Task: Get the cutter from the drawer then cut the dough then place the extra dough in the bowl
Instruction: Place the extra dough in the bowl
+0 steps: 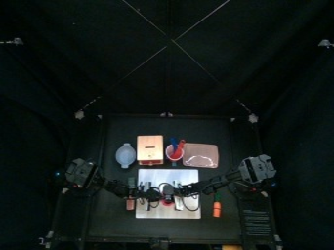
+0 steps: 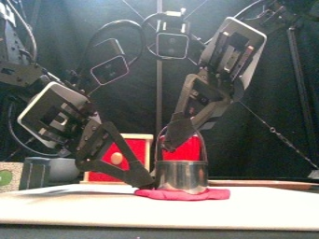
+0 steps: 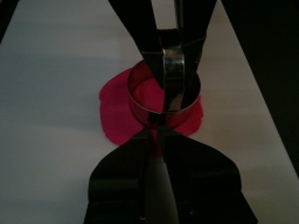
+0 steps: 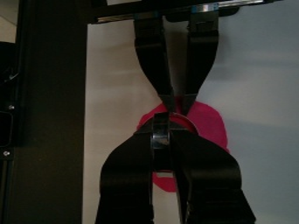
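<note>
Top view: the bowl (image 1: 125, 154) sits far left of the board (image 1: 146, 177), contents unclear. Front: the cutter (image 2: 186, 176) stands upright, axis vertical, on the dough (image 2: 182, 194). Left wrist: the left gripper (image 3: 158, 144) has jaws part open at its rim. Right wrist: the right gripper (image 4: 166, 131) has jaws clamped on its handle.

Bright pink-red dough (image 2: 184, 194); a plain white cutting board (image 3: 59, 87); a shiny silver cutter (image 2: 185, 175); a pale wooden box (image 1: 148, 149) with a red drawer front; a blue-grey bowl (image 1: 125, 154); a pink tray (image 1: 202, 153); a black table (image 1: 196, 127)
</note>
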`<state>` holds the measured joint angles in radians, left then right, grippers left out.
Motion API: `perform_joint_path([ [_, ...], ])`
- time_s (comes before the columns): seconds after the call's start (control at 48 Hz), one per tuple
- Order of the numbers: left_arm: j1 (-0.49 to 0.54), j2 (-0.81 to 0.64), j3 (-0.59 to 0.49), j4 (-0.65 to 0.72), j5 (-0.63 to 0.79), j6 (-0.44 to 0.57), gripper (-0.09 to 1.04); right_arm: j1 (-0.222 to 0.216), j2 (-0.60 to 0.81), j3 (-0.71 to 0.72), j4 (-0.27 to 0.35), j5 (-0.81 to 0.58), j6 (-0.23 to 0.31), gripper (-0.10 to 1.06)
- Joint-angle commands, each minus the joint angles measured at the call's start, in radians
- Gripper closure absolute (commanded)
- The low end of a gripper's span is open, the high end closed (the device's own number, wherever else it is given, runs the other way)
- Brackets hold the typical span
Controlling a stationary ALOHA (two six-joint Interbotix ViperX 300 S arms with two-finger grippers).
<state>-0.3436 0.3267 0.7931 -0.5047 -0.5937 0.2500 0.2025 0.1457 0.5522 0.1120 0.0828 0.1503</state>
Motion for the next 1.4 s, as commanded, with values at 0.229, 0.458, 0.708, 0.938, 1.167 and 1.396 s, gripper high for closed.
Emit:
perform_joint_path([
  [0.229,0.003,-0.006,-0.003,-0.003,0.008,0.0,0.36,-0.028,-0.144,-0.02,-0.054,0.043,-0.002,0.57],
  [0.458,0.005,-0.008,-0.003,-0.008,0.017,0.0,0.36,-0.044,-0.221,0.035,-0.061,0.095,0.002,0.57],
  [0.708,0.011,-0.032,0.006,-0.008,0.021,0.0,0.36,-0.052,-0.344,0.218,-0.04,0.091,0.005,0.57],
  [0.938,0.04,-0.097,0.034,-0.008,0.023,0.002,0.36,-0.077,-0.439,0.356,-0.023,0.06,0.003,0.57],
  [1.167,0.058,-0.123,0.035,-0.006,0.023,0.003,0.36,-0.086,-0.442,0.396,-0.018,0.035,0.005,0.55],
  [1.396,0.064,-0.13,0.038,-0.008,0.023,0.003,0.36,-0.084,-0.423,0.397,-0.014,0.02,0.005,0.51],
])
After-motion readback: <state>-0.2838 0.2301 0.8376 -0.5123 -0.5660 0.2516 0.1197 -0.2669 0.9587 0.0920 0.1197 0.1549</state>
